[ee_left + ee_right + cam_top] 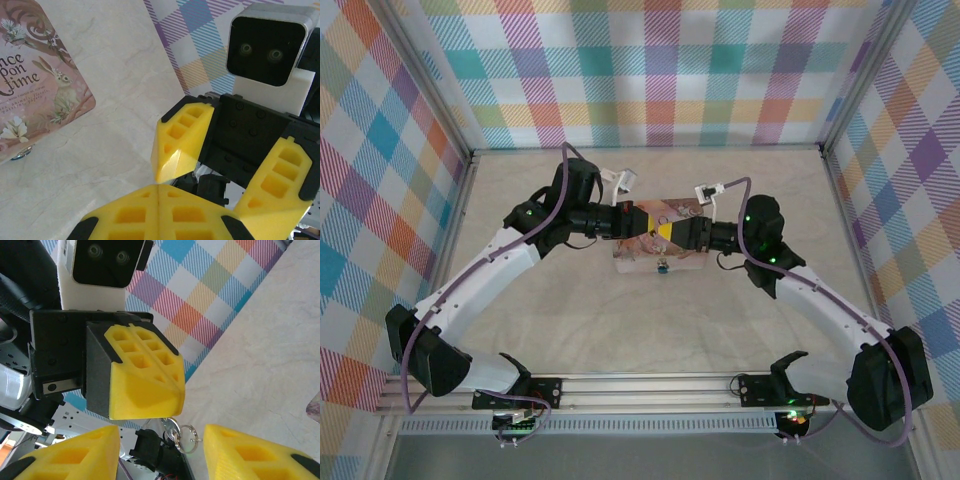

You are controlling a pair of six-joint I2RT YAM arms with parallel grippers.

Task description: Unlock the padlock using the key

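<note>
The tiny silvery-blue padlock (663,267) lies at the near edge of the pink illustrated tin (655,250). In the left wrist view a small silvery piece (22,153) pokes out under the tin (40,85). My left gripper (648,224) hovers over the tin and is shut on the key (172,423), whose split ring (189,433) dangles below its closed yellow fingertips (150,390). My right gripper (165,452) faces it tip to tip, open. Its two fingers straddle the hanging key without touching it.
Plaid walls enclose the pale marble-patterned tabletop (570,310) on three sides. An aluminium rail (650,385) with both arm bases runs along the near edge. The two wrists nearly meet above the tin, each with its camera block facing the other.
</note>
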